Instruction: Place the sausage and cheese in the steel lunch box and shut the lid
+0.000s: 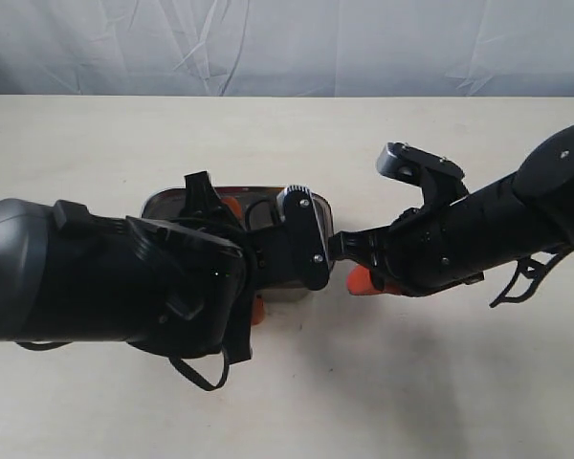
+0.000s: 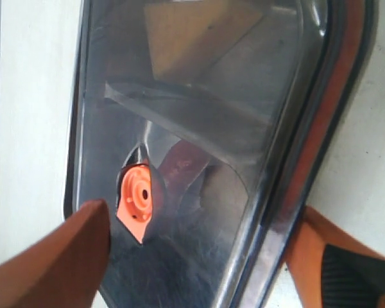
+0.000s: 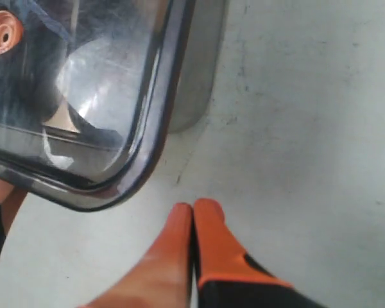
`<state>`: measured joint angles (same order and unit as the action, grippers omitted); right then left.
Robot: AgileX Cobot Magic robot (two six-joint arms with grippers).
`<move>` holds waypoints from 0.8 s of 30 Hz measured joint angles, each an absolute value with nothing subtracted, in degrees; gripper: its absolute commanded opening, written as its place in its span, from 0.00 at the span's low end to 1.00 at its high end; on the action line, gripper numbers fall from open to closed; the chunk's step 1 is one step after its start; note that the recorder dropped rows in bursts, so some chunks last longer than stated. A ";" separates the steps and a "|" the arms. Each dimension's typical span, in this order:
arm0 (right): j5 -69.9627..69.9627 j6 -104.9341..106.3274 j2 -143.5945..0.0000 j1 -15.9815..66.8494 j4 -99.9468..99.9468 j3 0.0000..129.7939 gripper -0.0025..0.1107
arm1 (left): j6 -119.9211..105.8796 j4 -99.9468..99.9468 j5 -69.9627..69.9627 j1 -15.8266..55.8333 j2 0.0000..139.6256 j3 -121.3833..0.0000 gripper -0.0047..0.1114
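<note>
The left gripper (image 2: 202, 218) has its jaws part open, one orange finger over the lid and one just outside its near rim, not gripping it. The lid looks skewed over the steel lunch box (image 3: 196, 83) and is not yet seated. Through it show the cheese (image 2: 192, 32) and the sausage (image 2: 183, 163), both inside the box. The right gripper (image 3: 194, 212) has its jaws pressed together on nothing, just right of the box and on the move. The table (image 1: 440, 382) is pale beige, with a grey cloth backdrop (image 1: 287, 38) beyond.
</note>
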<state>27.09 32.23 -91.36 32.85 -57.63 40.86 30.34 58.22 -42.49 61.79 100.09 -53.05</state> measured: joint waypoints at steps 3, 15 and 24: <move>26.86 33.39 -93.77 32.85 -59.59 43.90 0.02 | 30.34 58.22 -42.49 61.79 100.09 -53.05 0.64; 27.07 33.84 -98.41 32.85 -59.98 47.48 0.02 | 30.44 58.12 -48.32 62.01 100.09 -52.94 0.50; 26.87 33.84 -98.41 32.85 -59.98 47.48 0.02 | 30.44 51.75 -48.88 62.10 100.09 -52.94 0.70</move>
